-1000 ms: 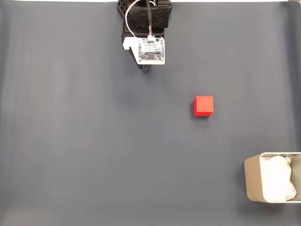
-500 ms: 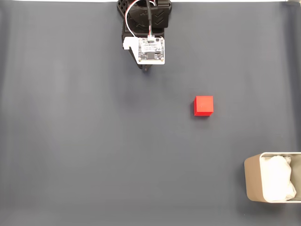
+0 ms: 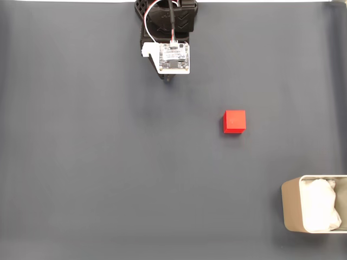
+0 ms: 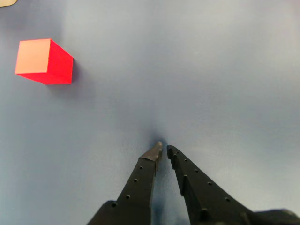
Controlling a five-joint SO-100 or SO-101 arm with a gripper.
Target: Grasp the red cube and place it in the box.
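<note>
In the wrist view the pincer [image 4: 164, 149] has its black tips nearly together, holding nothing, low over the blue-grey counter [image 4: 211, 70]; the red cube [image 4: 43, 62] rests farther off at upper left; in the fixed view the box [image 3: 314, 211] sits at the lower right corner, well apart from the cube.

One red cube [image 3: 235, 121]; one box [image 3: 290, 211]; one arm [image 3: 169, 32], one end effector [image 4: 164, 149].
</note>
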